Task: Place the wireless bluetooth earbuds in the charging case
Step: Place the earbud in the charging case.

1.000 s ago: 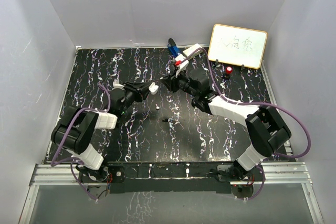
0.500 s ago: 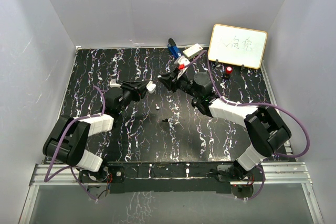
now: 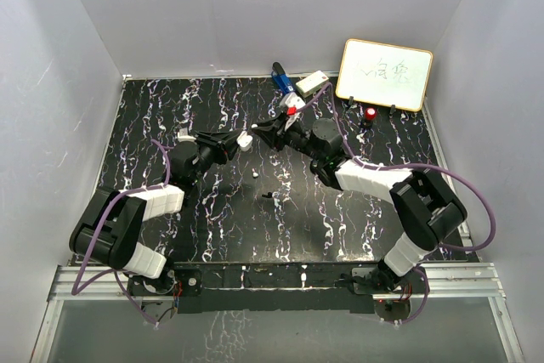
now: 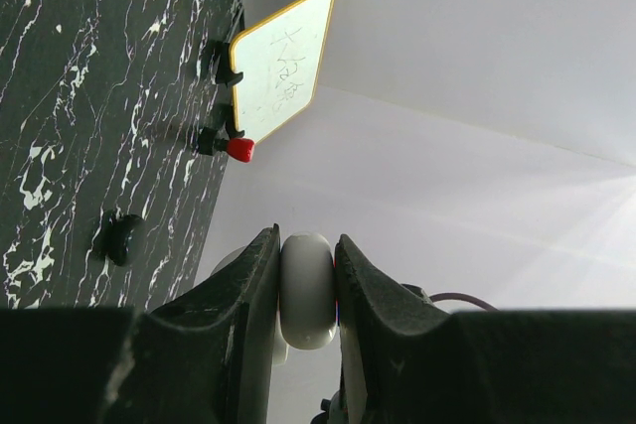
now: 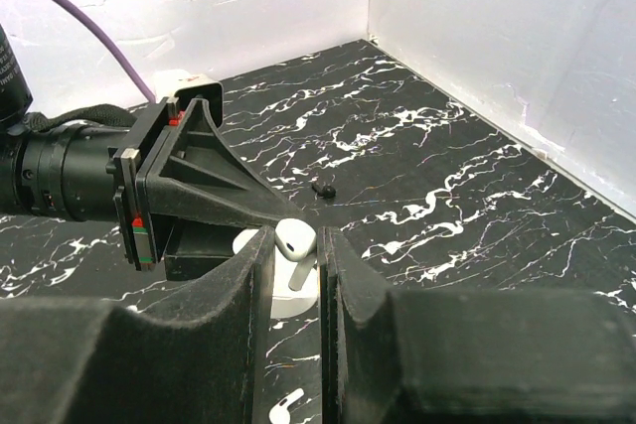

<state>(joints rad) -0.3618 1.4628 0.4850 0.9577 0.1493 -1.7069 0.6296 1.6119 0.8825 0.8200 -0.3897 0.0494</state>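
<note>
My left gripper [image 3: 238, 140] is shut on the charging case [image 3: 245, 141], a small round white puck, and holds it above the table; in the left wrist view the case [image 4: 306, 295] sits edge-on between the two fingers. My right gripper [image 3: 258, 131] is just right of it, shut on a white earbud [image 5: 295, 238] whose stem points down at the case [image 5: 288, 300] right behind it. A second white earbud [image 3: 255, 175] lies on the black table, also seen below the right fingers as the loose earbud [image 5: 285, 406].
A small dark piece [image 3: 269, 195] lies on the marbled table [image 3: 170, 116] near the loose earbud. At the back stand a whiteboard [image 3: 385, 74], a red-capped knob [image 3: 371, 114], a cream box [image 3: 311, 82] and a blue object [image 3: 280, 81]. White walls enclose the table.
The left arm's elbow swung outward, away from the table's middle, while its gripper kept the case in about the same place. The right gripper with the earbud moved slightly left, closer to the case.
</note>
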